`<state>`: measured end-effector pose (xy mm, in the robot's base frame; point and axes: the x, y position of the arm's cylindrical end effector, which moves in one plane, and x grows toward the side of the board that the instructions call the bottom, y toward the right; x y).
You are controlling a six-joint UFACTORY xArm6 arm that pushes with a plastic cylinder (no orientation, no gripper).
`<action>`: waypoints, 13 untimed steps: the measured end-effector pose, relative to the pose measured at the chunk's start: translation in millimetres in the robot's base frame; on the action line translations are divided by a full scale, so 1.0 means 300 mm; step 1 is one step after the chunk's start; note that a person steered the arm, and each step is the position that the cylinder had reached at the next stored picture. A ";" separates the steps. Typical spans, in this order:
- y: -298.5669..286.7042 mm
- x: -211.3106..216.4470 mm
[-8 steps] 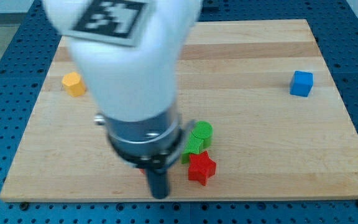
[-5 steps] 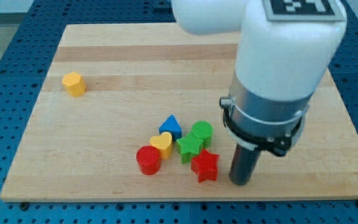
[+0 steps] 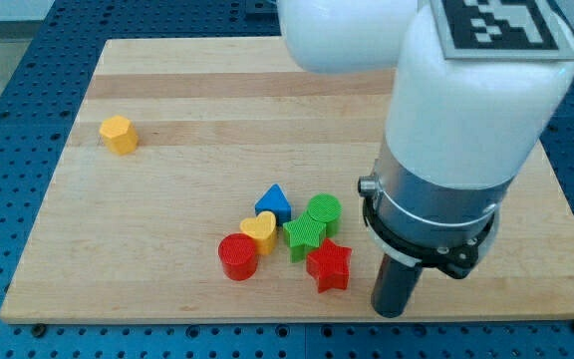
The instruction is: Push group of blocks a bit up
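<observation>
**Push not yet begun: tool apart from the cluster**

My tip point(image 3: 392, 311) sits low, just right of the red star point(image 3: 328, 265), touching nothing. Left of and above that star huddle the green cylinder point(image 3: 323, 212), green star point(image 3: 304, 235), blue triangle point(image 3: 275, 202), yellow heart point(image 3: 260, 230) and red cylinder point(image 3: 237, 256). By my judgement, the whole upward shove across the desk point(image 3: 197, 110) remains.

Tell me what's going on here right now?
My tip sits on the wooden board near its bottom edge, just right of the red star and not touching it. The star belongs to a cluster with the green cylinder, green star, blue triangle, yellow heart and red cylinder. A yellow hexagonal block sits alone at upper left.
</observation>
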<state>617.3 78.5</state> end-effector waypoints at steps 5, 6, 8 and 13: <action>-0.087 -0.054; -0.090 0.006; -0.159 -0.086; -0.239 -0.368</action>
